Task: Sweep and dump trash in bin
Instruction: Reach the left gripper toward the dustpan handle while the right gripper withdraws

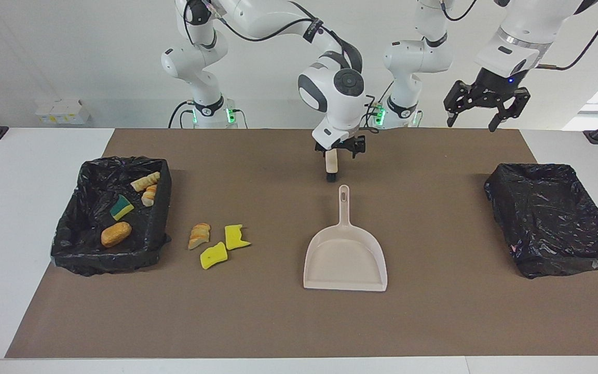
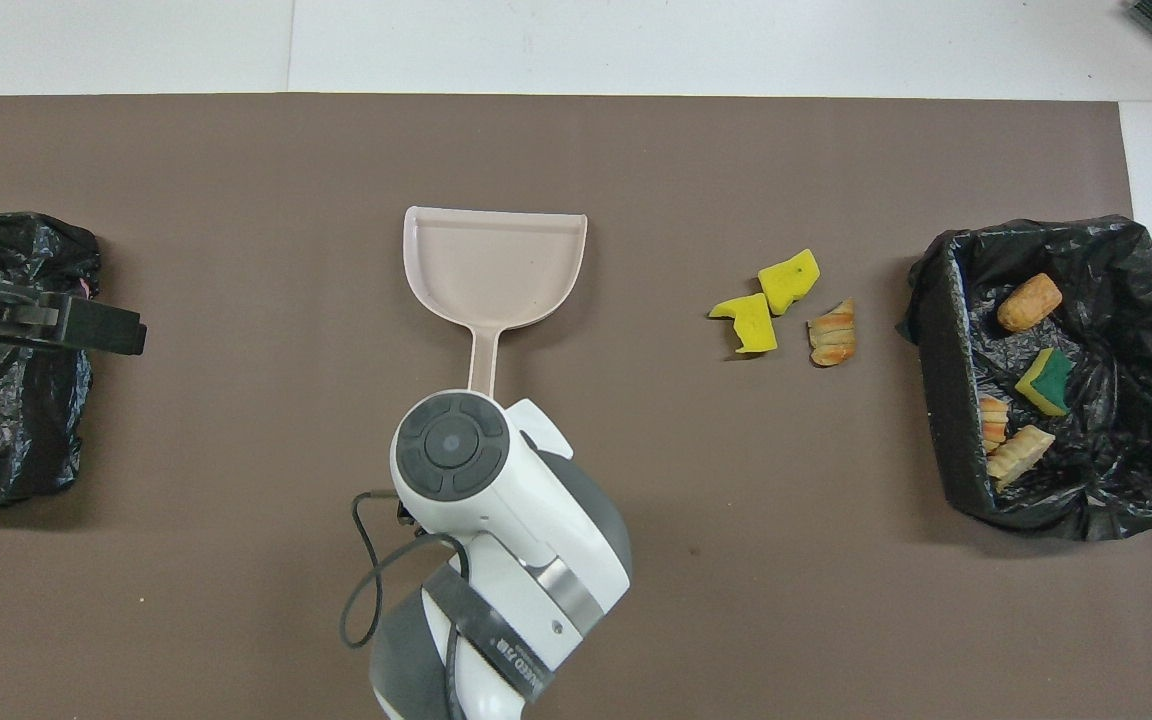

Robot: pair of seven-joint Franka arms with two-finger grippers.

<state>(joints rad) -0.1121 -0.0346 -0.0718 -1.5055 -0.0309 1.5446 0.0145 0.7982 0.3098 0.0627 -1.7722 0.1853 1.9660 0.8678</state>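
The beige dustpan (image 1: 344,254) lies flat mid-table, its handle toward the robots; it also shows in the overhead view (image 2: 494,265). My right gripper (image 1: 340,150) is open and empty, raised over the beige-handled brush (image 1: 332,162), which lies nearer to the robots than the dustpan. Three trash pieces lie on the mat beside the filled bin: two yellow sponge chunks (image 1: 236,236) (image 1: 213,256) and a striped bread piece (image 1: 199,235). Several more pieces lie in that bin (image 1: 65,244). My left gripper (image 1: 478,117) is open and waits high at the left arm's end.
A second, empty black-lined bin (image 1: 506,218) stands at the left arm's end of the table. The filled bin (image 2: 936,380) stands at the right arm's end. A brown mat (image 1: 278,322) covers the table. The right arm hides the brush in the overhead view.
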